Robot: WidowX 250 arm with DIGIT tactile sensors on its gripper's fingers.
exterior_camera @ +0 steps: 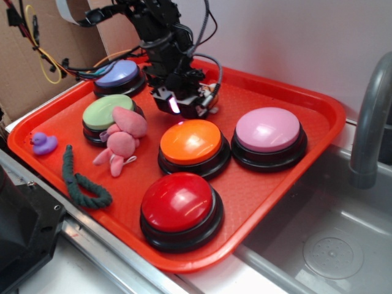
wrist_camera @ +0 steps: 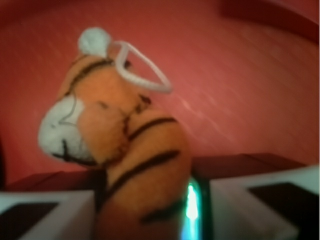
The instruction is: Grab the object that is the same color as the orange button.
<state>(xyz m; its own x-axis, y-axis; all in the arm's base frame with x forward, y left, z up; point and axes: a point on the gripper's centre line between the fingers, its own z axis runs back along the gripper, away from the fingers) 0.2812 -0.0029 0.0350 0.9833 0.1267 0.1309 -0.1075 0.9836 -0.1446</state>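
The small orange plush tiger (wrist_camera: 125,145), with dark stripes, a white muzzle and a white loop, fills the wrist view between my white fingers (wrist_camera: 50,210). My gripper (wrist_camera: 150,200) is closing on its body. From outside, the gripper (exterior_camera: 184,105) hangs just behind the orange button (exterior_camera: 191,141), and only a bit of the tiger (exterior_camera: 211,93) shows at its right side. The orange button is a glossy dome on a black base in the middle of the red tray (exterior_camera: 294,202).
On the tray are also a red button (exterior_camera: 177,201), pink button (exterior_camera: 268,130), green button (exterior_camera: 108,112), blue button (exterior_camera: 117,73), pink plush bunny (exterior_camera: 121,139), purple duck (exterior_camera: 43,143) and green rope (exterior_camera: 78,180). A sink (exterior_camera: 331,245) and faucet (exterior_camera: 370,122) lie right.
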